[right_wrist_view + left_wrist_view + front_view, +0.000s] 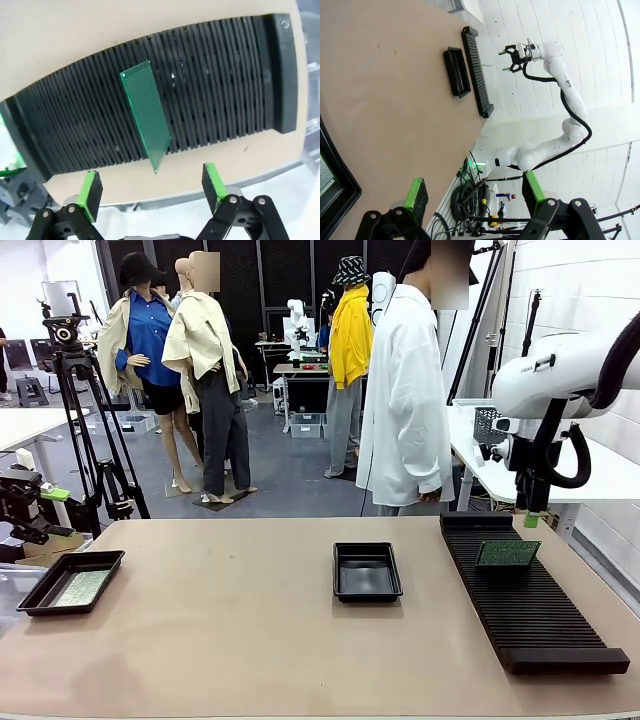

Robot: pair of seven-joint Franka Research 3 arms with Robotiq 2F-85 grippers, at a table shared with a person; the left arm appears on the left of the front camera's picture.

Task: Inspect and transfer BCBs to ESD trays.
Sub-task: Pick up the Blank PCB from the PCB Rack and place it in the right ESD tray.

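One green BCB (508,554) stands on edge in the long black slotted rack (540,615) at the right. In the right wrist view this BCB (146,112) leans in a slot just ahead of my right gripper (152,187), which is open and empty. From the front, the right gripper (529,512) hangs above the rack's far end. An empty ESD tray (367,571) lies mid-table. A second ESD tray (40,590) at the left edge holds a BCB (80,587) lying flat. My left gripper (475,190) is open and empty, off the table's left side, near that tray (342,182).
A mannequin in a white shirt (405,390) stands at the far side of the table. A camera tripod (85,430) stands beyond the left corner. The tan tabletop (220,620) is bare between the trays and in front.
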